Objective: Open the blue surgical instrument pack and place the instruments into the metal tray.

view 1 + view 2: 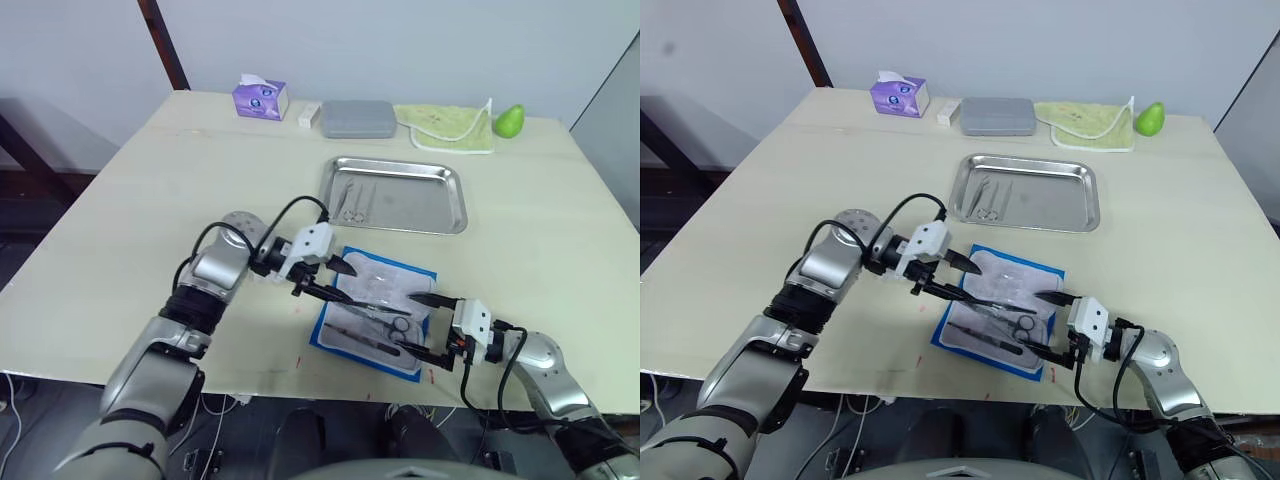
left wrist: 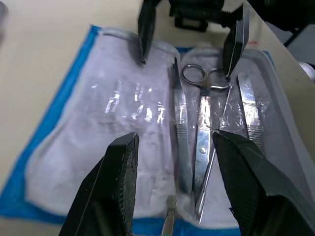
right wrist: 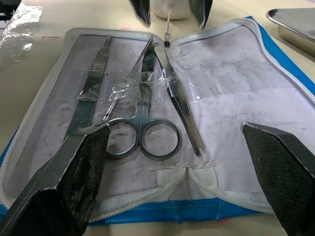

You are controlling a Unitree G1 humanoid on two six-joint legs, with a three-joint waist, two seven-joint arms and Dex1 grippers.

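Both sets of jaws stand released, the left part open and the right spread wide, with nothing between their fingers: the left gripper hangs over the 9 o'clock half of the blue surgical instrument pack, and the right gripper faces it from the pack's 3 o'clock end, so the two point at each other across the lining. The pack lies unfolded flat on the pale table, near the front edge, its blue border framing a grey-white lining with a clear film over it. Inside it, in the right wrist view, a pair of ring-handled scissors lies in the middle, a flat scalpel-like handle set apart from it on one side and slim tweezers touching its blades on the other; a thin probe pokes in at the far end near the left gripper's fingertips. The half of the lining toward the metal tray is bare. At 12 o'clock from the pack, near but apart, sits the metal tray, with a few small silver instruments lying in its 9 o'clock half. Along the far edge of the table, at 12 o'clock from the tray, stand a purple tissue box, a grey rectangular case, a pale green cloth and a green pear-shaped object.
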